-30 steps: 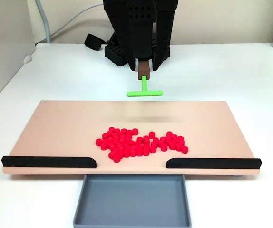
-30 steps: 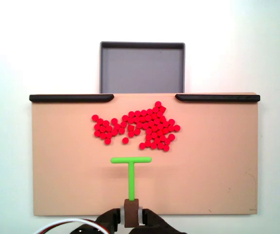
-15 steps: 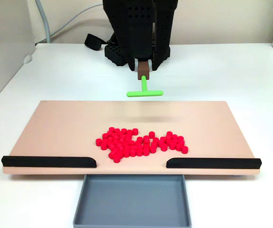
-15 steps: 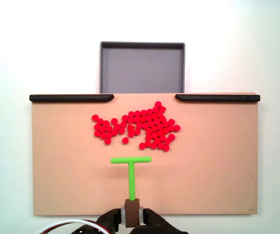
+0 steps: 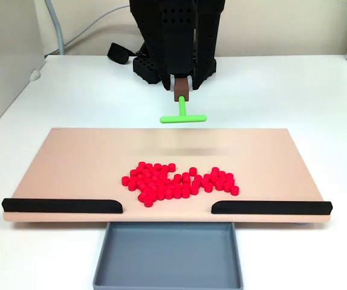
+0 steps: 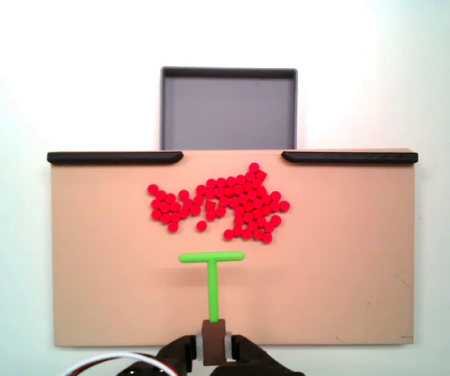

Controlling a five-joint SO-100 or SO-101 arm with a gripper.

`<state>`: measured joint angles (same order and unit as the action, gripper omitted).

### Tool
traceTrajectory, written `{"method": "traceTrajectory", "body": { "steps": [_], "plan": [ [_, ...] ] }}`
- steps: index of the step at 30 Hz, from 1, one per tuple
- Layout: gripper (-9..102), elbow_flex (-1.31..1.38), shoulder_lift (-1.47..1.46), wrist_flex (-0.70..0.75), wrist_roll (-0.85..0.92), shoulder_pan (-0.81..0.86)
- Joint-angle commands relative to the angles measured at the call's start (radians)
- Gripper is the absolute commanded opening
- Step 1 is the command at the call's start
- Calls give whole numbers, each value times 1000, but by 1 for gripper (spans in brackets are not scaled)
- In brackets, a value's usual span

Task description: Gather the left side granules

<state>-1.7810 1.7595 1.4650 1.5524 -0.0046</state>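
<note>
Red cylindrical granules (image 6: 221, 204) clustered mid-board on tan board (image 6: 350, 258); end effector (image 6: 212, 333) pinching green T-shaped pusher (image 6: 211, 270), short of them.

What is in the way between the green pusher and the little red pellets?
Nothing visible. In the top-down fixed view, only bare board lies between the green pusher and the red pellets. Beyond them, the gap between the two black rails opens onto the grey tray.
</note>
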Motion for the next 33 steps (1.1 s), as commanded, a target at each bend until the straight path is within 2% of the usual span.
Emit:
{"method": "traceTrajectory", "body": {
  "steps": [1, 19, 33],
  "plan": [
    [0, 29, 0, -3, 8, 11],
    [0, 34, 11, -3, -26, 55],
    [0, 187, -112, 5, -471, -104]
  ]
}}
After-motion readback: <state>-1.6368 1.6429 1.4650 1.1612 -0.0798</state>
